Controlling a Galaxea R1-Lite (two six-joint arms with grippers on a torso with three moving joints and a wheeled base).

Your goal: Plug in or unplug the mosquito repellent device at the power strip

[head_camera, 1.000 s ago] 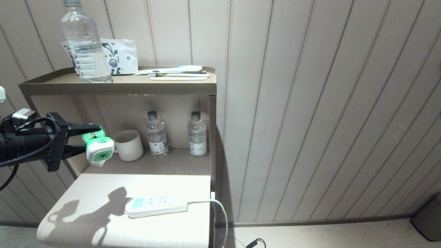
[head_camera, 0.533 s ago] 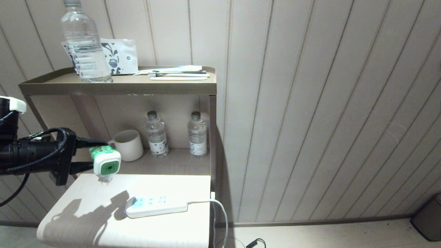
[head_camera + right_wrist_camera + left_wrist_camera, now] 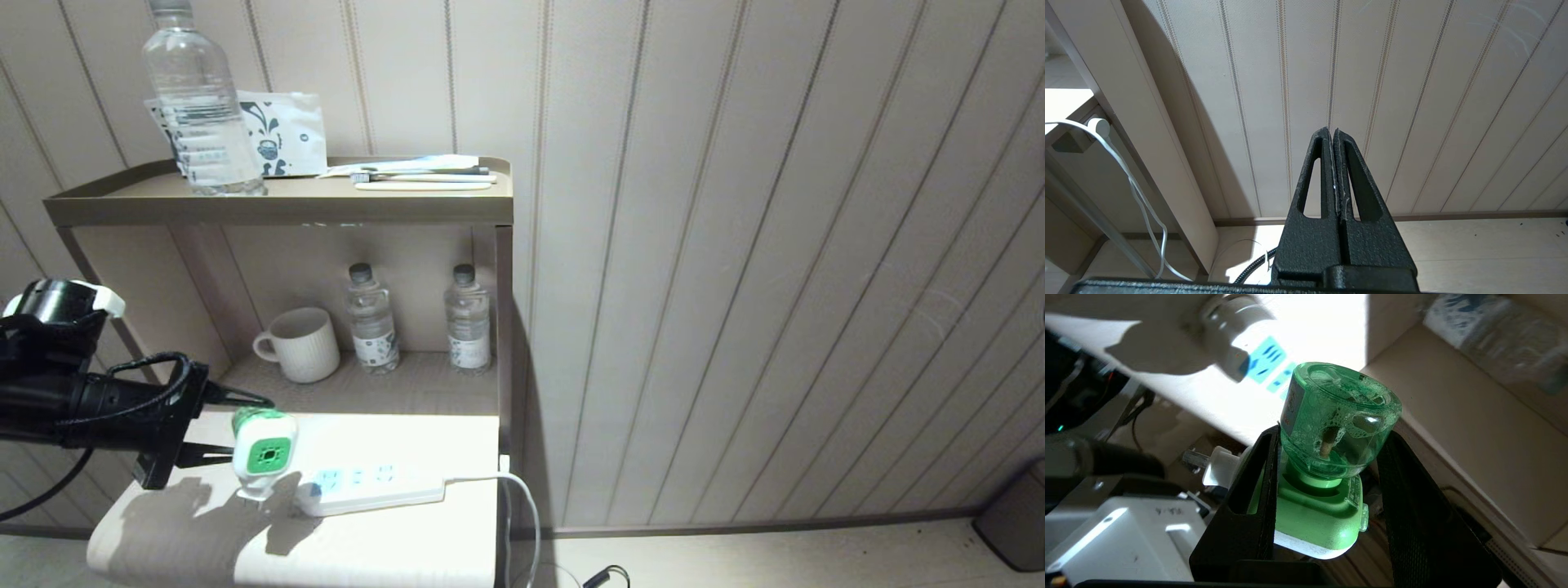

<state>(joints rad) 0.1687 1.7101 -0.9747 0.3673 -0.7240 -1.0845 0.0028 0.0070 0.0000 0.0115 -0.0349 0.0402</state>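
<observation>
The left gripper [image 3: 237, 425] clamps the mosquito repellent device [image 3: 263, 451] (prongs downward) just beside the power strip [image 3: 371, 487], likely for insertion.

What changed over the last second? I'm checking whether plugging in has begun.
The left gripper, shut on the mosquito repellent device throughout, carried it down from in front of the shelf to just beside the power strip; not yet plugged. Strip, mug and bottles unmoved.
</observation>
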